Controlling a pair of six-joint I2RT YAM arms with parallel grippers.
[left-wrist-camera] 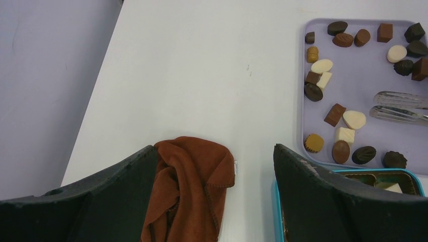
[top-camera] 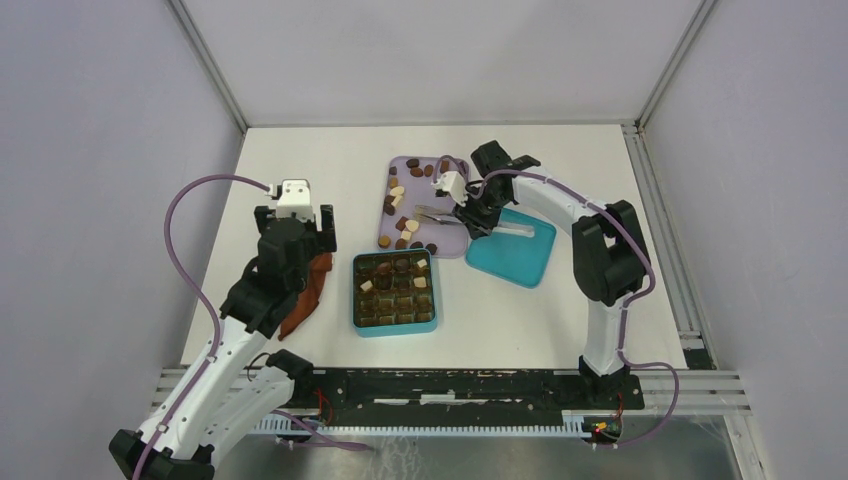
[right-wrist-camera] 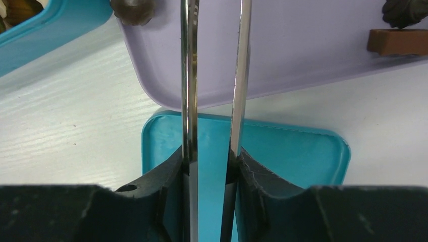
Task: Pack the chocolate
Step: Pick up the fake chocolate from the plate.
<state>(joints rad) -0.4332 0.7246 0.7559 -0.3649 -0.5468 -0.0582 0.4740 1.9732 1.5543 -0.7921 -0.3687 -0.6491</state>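
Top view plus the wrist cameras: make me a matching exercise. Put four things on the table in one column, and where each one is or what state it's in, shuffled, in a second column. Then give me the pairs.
Things:
1. tongs
2. brown cloth
3. teal lid
4. lavender tray

Places or states:
A. carries loose chocolates
B. crumpled below the open left gripper
C. clamped in the right gripper
D. lying flat, right of the teal box

Pairs: 1-C, 2-B, 3-D, 4-A
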